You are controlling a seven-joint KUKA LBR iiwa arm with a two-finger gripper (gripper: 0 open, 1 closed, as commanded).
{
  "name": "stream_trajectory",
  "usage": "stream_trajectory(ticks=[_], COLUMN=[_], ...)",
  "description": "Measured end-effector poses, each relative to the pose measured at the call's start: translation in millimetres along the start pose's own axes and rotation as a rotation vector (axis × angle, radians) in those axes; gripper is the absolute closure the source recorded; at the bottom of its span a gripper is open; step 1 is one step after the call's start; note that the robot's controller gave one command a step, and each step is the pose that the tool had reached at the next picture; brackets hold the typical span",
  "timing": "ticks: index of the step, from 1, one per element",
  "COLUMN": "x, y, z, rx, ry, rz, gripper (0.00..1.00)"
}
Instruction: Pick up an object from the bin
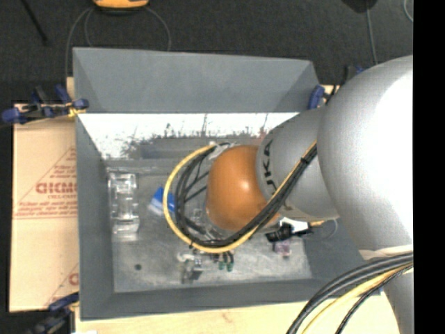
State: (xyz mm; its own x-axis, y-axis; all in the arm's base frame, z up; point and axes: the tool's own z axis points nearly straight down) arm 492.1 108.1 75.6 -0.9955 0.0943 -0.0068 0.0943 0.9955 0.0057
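Three loose things are all I can make out on the floor of the grey bin [94,207] from where I stand. A clear plastic box [123,204] lies toward the left wall. A small blue-and-white piece [161,202] sits just right of it, half tucked behind the looping cables [182,207]. A small dark purplish piece [281,246] lies on the right side, close under the arm [334,165].

The arm reaches in from the right and hangs low over the middle of the bin, and its orange cover [233,186] blocks whatever lies directly beneath. Below that cover, over the near part of the floor, pokes what I take to be the tip of the claw [203,263]. Whether it is released or clenched I cannot tell, and I see nothing that is plainly gripped in it. Some small greenish bits beside it could belong to the tool or to something in the bin.

I would judge the job to be at the reaching stage, down in the bin with no pick yet shown. All three visible pieces rest on the floor, apart from the claw, the blue-and-white one and the purplish one nearest on either side. Securing one thing and lifting it over the rim is left to do.
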Motion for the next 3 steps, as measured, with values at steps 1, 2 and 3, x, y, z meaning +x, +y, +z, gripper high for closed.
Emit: stream_trajectory(ticks=[1, 2, 3], x=[-1.2, -1.8, -3.0], y=[0.7, 1.9, 2.4], z=[-1.8, -5.2, -21.3], rx=[0.002, 0.001, 0.002], ry=[0.004, 0.006, 0.003], rz=[0.001, 0.002, 0.004], gripper=[0.0, 1.0, 1.0])
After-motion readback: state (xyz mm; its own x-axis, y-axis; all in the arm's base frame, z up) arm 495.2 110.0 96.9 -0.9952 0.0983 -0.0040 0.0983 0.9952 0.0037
